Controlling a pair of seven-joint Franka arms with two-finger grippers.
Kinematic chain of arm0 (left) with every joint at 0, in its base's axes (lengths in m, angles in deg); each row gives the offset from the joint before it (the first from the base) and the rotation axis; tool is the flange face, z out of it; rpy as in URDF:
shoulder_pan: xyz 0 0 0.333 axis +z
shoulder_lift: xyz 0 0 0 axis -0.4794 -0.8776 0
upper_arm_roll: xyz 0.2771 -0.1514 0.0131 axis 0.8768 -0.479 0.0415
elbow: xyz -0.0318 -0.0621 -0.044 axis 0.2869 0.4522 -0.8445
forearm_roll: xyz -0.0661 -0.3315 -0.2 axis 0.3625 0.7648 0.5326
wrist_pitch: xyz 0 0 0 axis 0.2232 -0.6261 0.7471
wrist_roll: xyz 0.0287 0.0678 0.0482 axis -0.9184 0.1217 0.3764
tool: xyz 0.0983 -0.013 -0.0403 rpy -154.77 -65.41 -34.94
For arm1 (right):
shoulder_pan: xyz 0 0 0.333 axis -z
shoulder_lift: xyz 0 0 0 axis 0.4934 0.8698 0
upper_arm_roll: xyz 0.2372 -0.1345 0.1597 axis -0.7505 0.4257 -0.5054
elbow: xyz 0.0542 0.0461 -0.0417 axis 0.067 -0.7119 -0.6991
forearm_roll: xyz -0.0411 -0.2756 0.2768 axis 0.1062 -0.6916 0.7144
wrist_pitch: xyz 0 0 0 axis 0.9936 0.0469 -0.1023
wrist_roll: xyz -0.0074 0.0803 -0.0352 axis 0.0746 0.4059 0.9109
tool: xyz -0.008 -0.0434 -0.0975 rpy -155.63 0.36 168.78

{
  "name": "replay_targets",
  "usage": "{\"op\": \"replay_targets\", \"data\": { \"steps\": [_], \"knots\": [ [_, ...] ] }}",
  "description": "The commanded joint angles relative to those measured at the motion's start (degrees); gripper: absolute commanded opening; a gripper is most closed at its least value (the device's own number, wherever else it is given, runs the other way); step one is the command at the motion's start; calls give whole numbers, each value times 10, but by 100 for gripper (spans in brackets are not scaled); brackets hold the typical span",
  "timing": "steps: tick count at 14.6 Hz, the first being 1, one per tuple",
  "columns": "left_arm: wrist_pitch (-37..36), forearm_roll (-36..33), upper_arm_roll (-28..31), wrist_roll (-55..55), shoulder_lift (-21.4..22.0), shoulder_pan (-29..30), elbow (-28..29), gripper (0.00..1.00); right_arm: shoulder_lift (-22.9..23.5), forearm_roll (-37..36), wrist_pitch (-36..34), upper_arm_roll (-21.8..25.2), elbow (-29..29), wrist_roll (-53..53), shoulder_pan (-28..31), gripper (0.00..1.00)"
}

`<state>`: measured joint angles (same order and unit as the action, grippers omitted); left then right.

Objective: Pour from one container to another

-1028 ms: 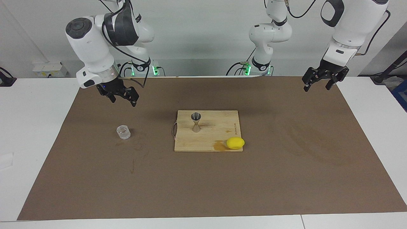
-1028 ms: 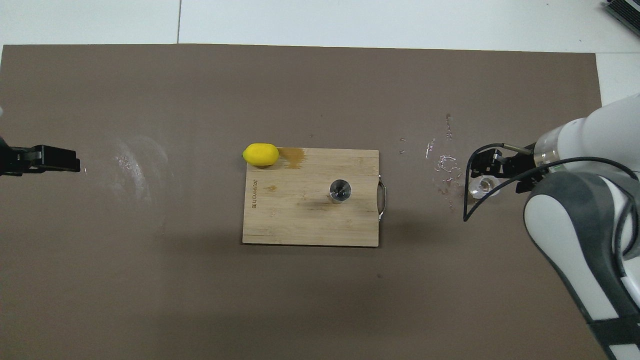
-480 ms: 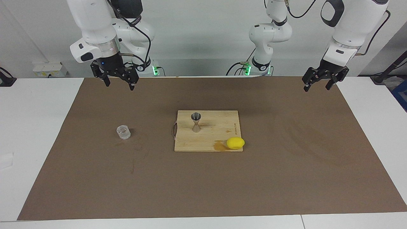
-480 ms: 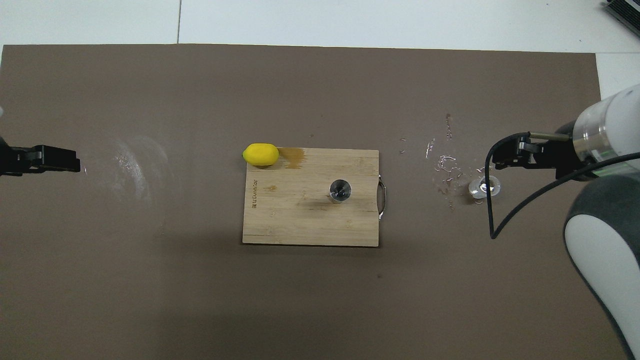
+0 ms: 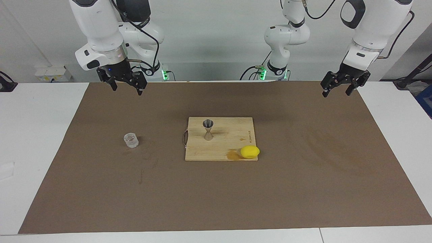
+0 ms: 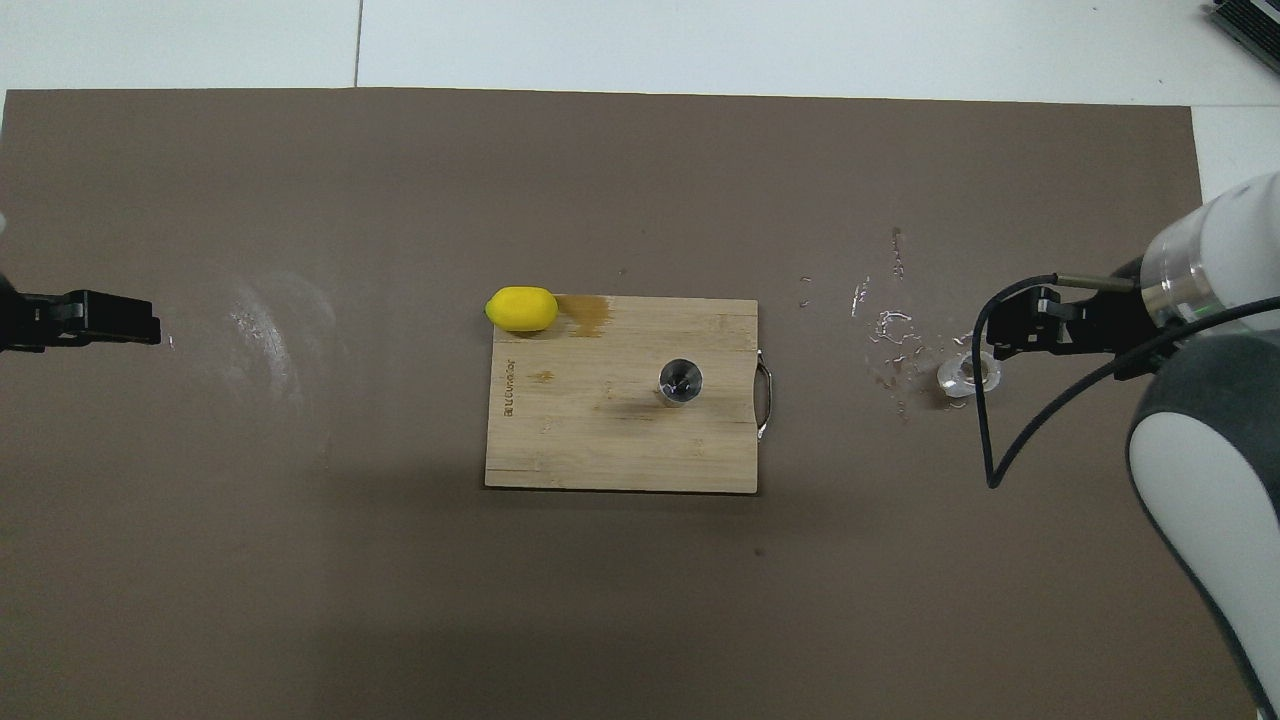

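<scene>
The clear glass tumbler (image 5: 131,140) stands upright on the brown mat toward the right arm's end; it also shows in the overhead view (image 6: 968,374). The steel jigger (image 5: 208,129) stands upright on the wooden cutting board (image 5: 233,135), also seen from above (image 6: 680,381). My right gripper (image 5: 126,89) hangs open and empty, high over the mat, well clear of the tumbler; from above (image 6: 1005,335) it lies right beside the tumbler. My left gripper (image 5: 335,94) waits open and empty, raised over the mat's other end (image 6: 120,320).
A yellow lemon (image 5: 250,152) lies at a corner of the board (image 6: 600,440), on the side farther from the robots, by a brown stain. Wet splash marks (image 6: 885,330) lie on the brown mat (image 5: 303,189) between the tumbler and the board.
My right gripper has risen a little from already high above the mat and shifted only slightly sideways, then nearly stopped. The tumbler, jigger and left arm have not moved.
</scene>
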<state>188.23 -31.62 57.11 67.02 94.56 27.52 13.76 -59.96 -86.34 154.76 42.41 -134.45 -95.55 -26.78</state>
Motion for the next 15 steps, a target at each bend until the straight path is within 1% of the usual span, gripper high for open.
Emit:
{"op": "replay_targets", "data": {
  "steps": [1, 2, 5, 6, 15],
  "knots": [
    [-2, -10, 0, 5, 18, -1, 16, 100, -2, 23, -4, -4, -4, 14, 11, 100],
    [-2, -10, 0, 5, 18, 0, 16, 100, -2, 23, -1, -4, -7, 15, 11, 100],
    [-2, -10, 0, 5, 18, -1, 16, 100, -6, 23, 20, -3, -16, 78, 11, 100],
    [-2, -10, 0, 5, 18, -1, 16, 100, -6, 24, 28, -3, -19, 85, 12, 100],
    [-2, -10, 0, 5, 18, -1, 16, 100, -8, 23, 28, -2, -21, 86, 13, 100]
  ]
}}
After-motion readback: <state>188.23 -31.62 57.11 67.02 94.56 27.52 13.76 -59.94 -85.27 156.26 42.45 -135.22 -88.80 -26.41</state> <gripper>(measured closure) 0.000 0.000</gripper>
